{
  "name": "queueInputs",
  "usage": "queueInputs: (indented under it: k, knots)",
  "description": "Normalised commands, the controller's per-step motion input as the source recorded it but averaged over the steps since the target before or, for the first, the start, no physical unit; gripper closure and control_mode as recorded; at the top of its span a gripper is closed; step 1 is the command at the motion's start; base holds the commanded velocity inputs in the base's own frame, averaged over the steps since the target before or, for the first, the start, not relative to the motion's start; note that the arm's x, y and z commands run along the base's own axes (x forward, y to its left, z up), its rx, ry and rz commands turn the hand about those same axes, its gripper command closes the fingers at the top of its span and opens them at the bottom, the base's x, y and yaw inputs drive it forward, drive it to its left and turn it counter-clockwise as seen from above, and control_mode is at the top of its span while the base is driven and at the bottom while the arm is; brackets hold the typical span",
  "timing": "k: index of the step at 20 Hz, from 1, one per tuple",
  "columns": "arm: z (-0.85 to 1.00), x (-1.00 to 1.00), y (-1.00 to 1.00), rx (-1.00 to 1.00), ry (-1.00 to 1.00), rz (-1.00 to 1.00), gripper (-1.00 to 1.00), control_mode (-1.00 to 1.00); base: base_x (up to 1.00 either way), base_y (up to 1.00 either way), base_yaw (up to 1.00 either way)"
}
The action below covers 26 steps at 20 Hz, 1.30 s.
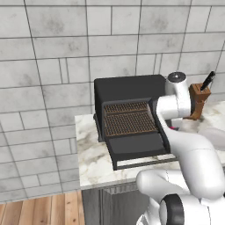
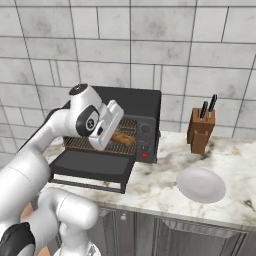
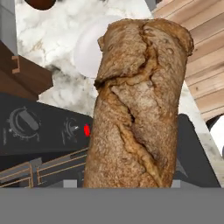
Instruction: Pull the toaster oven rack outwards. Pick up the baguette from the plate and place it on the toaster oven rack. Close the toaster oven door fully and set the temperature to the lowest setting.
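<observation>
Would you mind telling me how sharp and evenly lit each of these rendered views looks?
Left base view: flat, even light, the toaster oven rack grid crisp, no glare. Right base view: a soft shadow under the plate, the baguette small but clear. Hand view: the baguette looms close, its crust sharp, the knobs coarser.

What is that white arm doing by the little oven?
The white robot arm is putting a baguette into the toaster oven. The toaster oven door hangs open, the toaster oven rack is inside the oven, and the gripper holds the bread just over the rack; whether it already rests there is unclear. The white plate it came from sits on the marble counter near a knife block. The door is not yet closed.
</observation>
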Motion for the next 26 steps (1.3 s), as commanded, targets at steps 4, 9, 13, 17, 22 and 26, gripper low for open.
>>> queueInputs:
  k: [4,9,13,17,22,26]
  knots:
    - [0.00,0.07,0.52,0.00,0.16,0.00,1.00,-1.00,0.00,0.00,0.00]
    - [0.00,0.15,0.60,-0.03,0.01,0.01,1.00,-1.00,0.00,0.00,0.00]
    - [-0.03,0.30,0.42,-0.03,0.01,0.05,1.00,-1.00,0.00,0.00,0.00]
    - [-0.22,0.30,0.32,0.00,0.00,0.05,1.00,-1.00,0.00,0.00,0.00]
    - [-0.29,0.41,0.13,0.04,0.00,0.04,1.00,-1.00,0.00,0.00,0.00]
    - [-0.19,0.41,0.01,0.00,0.00,0.07,1.00,-1.00,0.00,0.00,0.00]
